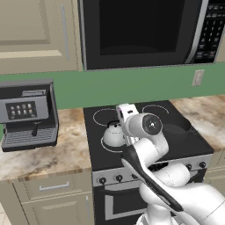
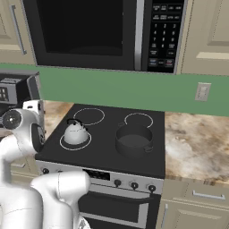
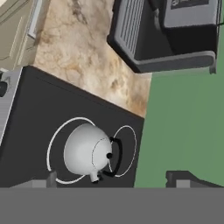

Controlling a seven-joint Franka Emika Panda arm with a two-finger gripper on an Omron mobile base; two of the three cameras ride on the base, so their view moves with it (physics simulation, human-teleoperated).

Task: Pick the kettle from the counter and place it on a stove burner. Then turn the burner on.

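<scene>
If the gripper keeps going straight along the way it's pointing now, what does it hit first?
Most likely the kettle or the black cooktop right beside it. The hand view looks down on the kettle sitting inside the burner ring, just ahead of the gripper. Depth is hard to judge.

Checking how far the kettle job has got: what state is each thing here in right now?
kettle: upright on the cooktop, inside the front left ring, lid on.
stove burner: white ring around the kettle base; no glow seen.
tool: above the kettle, holding nothing, fingers apart.
pot: upright on the front right burner, no lid.
microwave: door shut.
coffee machine: upright on the counter.
</scene>
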